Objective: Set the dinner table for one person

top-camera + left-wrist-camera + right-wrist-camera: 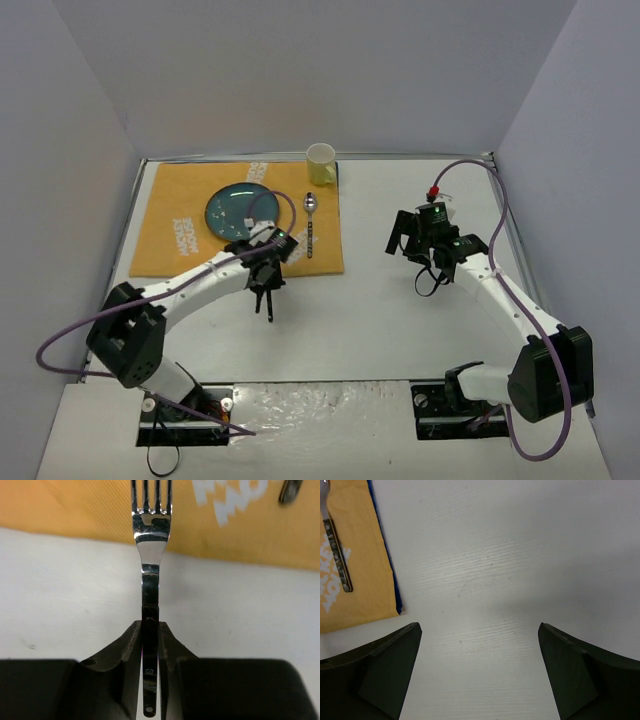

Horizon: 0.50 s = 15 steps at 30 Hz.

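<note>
At the near edge of the mat (170,240), left gripper (150,630) pinches the fork (150,555), right gripper (479,626) spread; placing it appears underway, next needing set-down beside the plate (235,212).

Mat (170,240) takes up the far left of the dinner table (370,320). Plate (235,208), spoon (310,225) right of it and mug (321,163) at the mat's far right corner block low passes there. Left gripper (150,630), clamping fork (150,555), sits over the mat's near edge, its arm slanting across the near left. Open lane: bare top between the mat's right edge and the right gripper (402,235), jaws spread, down to the near edge. Right arm and purple cable (500,200) crowd the far right.
</note>
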### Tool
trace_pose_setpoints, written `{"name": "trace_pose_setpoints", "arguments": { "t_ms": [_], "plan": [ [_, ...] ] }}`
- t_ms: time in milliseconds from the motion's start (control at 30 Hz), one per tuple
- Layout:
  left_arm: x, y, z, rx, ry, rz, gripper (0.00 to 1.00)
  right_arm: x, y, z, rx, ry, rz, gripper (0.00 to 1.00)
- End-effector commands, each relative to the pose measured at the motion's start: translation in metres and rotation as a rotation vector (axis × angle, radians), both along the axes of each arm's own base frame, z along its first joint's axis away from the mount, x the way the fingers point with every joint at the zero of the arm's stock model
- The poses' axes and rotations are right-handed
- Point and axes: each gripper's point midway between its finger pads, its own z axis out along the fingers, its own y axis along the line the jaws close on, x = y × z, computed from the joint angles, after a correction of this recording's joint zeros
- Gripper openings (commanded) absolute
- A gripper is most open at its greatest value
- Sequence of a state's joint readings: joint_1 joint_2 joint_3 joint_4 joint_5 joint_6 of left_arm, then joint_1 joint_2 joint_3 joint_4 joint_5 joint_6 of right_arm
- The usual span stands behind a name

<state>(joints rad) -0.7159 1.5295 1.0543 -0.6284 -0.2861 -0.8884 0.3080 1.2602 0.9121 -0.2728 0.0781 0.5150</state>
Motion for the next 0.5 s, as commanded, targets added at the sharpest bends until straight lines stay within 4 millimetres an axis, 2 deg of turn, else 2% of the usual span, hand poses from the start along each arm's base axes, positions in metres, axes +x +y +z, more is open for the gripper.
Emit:
{"name": "trace_pose_setpoints", "arguments": {
  "t_ms": [0,67,167,233,300,333,433,467],
  "plan": [
    [0.048,0.064,0.082,0.059,-0.182,-0.105,0.00,0.021,0.011,0.042,0.038,-0.116,0.051,1.00],
    [0.069,0.096,0.096,0.039,-0.211,-0.073,0.00,0.024,0.012,0.048,0.038,-0.130,0.063,1.00],
    [0.098,0.138,0.100,0.035,-0.220,-0.069,0.00,0.027,0.011,0.055,0.030,-0.147,0.072,1.00],
    [0.117,0.166,0.091,0.033,-0.202,-0.041,0.00,0.030,0.011,0.058,0.025,-0.154,0.075,1.00],
    [0.135,0.185,0.086,0.051,-0.210,-0.064,0.00,0.032,0.011,0.057,0.023,-0.150,0.078,1.00],
    [0.145,0.202,0.076,0.048,-0.201,-0.045,0.00,0.033,0.012,0.057,0.022,-0.147,0.086,1.00],
    [0.161,0.232,0.049,0.109,-0.142,-0.073,0.00,0.036,0.013,0.059,0.016,-0.150,0.102,1.00],
    [0.168,0.237,0.051,0.114,-0.146,-0.071,0.00,0.037,0.013,0.060,0.015,-0.154,0.103,1.00]
  ]
}}
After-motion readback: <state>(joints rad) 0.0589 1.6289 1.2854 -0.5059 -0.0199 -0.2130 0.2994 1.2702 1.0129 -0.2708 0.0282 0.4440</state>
